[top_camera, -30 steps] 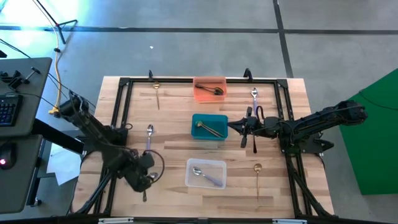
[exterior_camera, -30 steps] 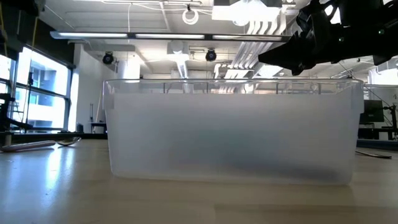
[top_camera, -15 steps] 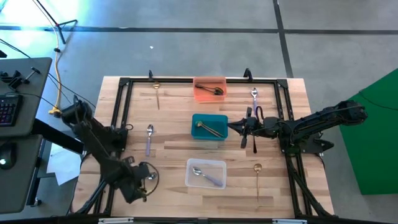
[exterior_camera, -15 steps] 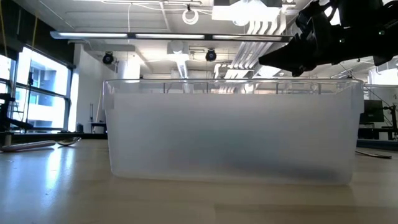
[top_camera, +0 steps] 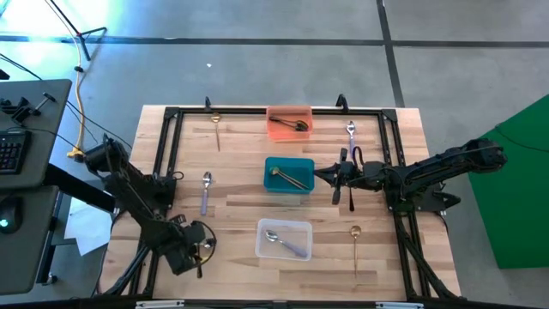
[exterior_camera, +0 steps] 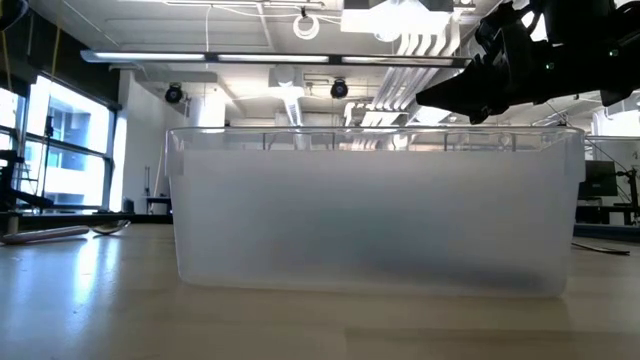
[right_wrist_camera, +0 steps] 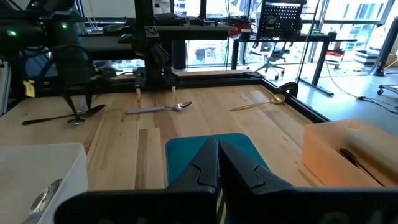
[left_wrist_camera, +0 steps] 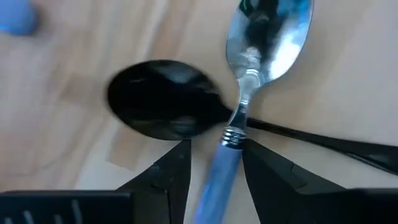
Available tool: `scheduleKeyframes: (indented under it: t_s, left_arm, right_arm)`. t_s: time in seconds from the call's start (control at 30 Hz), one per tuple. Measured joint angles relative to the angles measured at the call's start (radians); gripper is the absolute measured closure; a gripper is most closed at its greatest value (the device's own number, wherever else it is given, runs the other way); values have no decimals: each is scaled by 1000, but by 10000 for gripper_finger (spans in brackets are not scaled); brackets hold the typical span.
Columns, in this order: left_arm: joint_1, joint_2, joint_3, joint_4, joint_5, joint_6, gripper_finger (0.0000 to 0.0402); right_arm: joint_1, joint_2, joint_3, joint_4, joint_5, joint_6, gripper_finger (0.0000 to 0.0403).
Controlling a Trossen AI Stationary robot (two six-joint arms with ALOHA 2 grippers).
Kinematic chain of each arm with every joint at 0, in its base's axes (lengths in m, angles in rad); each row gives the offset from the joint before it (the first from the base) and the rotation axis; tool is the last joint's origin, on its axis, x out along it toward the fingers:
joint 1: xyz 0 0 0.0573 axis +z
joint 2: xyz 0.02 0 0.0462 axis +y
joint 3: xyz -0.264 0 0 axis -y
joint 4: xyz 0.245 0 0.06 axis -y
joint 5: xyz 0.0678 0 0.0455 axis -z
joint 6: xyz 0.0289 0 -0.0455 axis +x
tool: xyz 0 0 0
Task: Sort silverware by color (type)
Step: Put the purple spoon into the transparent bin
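Observation:
My left gripper (left_wrist_camera: 216, 154) points down at the table's near left (top_camera: 197, 249), open. Its fingertips stand on either side of the blue handle (left_wrist_camera: 217, 180) of a silver spoon (left_wrist_camera: 267, 37), and I see no touch. That spoon lies across the neck of a black spoon (left_wrist_camera: 161, 118), and both rest flat on the wood. My right gripper (top_camera: 336, 176) is shut and level, beside the teal bin (top_camera: 289, 174), and holds nothing. The teal bin holds gold pieces. Black ones are in the orange bin (top_camera: 289, 123), and a silver spoon is in the clear bin (top_camera: 285, 239).
Loose pieces lie on the table: a gold spoon (top_camera: 217, 129) at the far left, a lilac-handled silver spoon (top_camera: 206, 190) at the left, a silver spoon (top_camera: 350, 130) at the far right, a gold spoon (top_camera: 355, 245) at the near right. A black frame (top_camera: 171, 112) borders the table.
My left gripper has gone down and toward the table's near edge, and now stands over the two crossed spoons. The spoons, the bins and my right arm have kept still.

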Motion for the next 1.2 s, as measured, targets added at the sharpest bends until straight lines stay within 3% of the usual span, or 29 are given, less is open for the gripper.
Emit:
scheduleKeyframes:
  t_s: [0.23, 0.47, 0.77, 0.9, 1.2]
  left_arm:
    - [10, -5, -23, 32, 22, 35, 290]
    - [11, -5, -26, 38, 50, 88, 379]
    - [60, -47, 102, -73, 117, 150, 379]
    - [158, -74, 186, -151, 108, 258, 379]
    - [525, -47, 413, -97, 42, 759, 379]
  right_arm:
    - [0, 0, 0, -1, 0, 0, 403]
    - [0, 0, 0, -1, 0, 0, 403]
    - [0, 0, 0, -1, 0, 0, 403]
    - [0, 0, 0, -1, 0, 0, 403]
    - [0, 0, -1, -7, 0, 3, 403]
